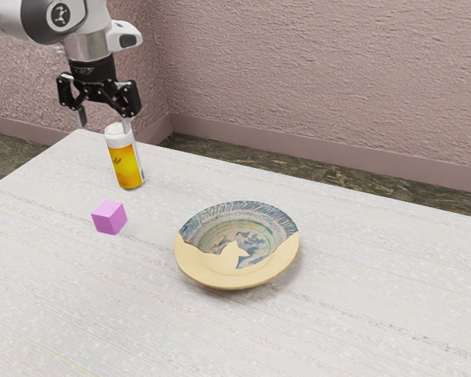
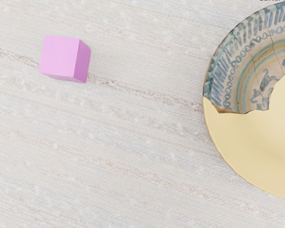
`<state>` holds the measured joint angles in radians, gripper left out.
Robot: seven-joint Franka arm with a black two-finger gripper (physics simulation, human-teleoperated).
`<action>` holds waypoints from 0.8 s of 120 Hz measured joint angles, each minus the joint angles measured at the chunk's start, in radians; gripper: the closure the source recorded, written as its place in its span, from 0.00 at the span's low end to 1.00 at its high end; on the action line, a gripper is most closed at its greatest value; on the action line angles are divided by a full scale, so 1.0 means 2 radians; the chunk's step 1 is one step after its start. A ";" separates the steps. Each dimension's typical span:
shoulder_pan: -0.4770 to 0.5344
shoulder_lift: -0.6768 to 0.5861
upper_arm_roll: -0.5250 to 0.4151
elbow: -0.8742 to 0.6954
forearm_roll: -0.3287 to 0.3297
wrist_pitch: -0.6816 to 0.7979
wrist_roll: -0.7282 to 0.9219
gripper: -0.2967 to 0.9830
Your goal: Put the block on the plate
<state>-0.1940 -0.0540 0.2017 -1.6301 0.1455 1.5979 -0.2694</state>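
High over the table's far left corner in the exterior view, my gripper [image 1: 104, 122] stands open, its two fingers wide apart with nothing held between them. The pink-purple block [image 1: 109, 217] rests on the table, lower than the gripper and apart from it. To the block's right in the exterior view lies the plate [image 1: 275, 265], a shallow dish, part patterned blue and part plain yellow, with its inside bare. The wrist view also has the block [image 2: 60, 58] and part of the plate [image 2: 242, 156], with bare tabletop between them.
A bottle [image 1: 126, 161] with orange-yellow contents and a white cap stands on the table behind the block, its top close to one gripper finger; contact cannot be told. The pale table [image 1: 361, 314] extends around the plate, and a pinkish wall [image 1: 322, 86] rises beyond its far edge.
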 joint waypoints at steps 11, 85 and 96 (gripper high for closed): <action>0.002 -0.004 0.000 -0.006 0.000 0.002 -0.004 0.23; 0.080 0.033 0.000 -0.184 -0.018 0.099 -0.015 0.23; 0.084 0.049 0.000 -0.198 -0.021 0.130 -0.008 0.23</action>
<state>-0.0252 0.0442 0.2024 -2.0265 0.1032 1.8585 -0.2857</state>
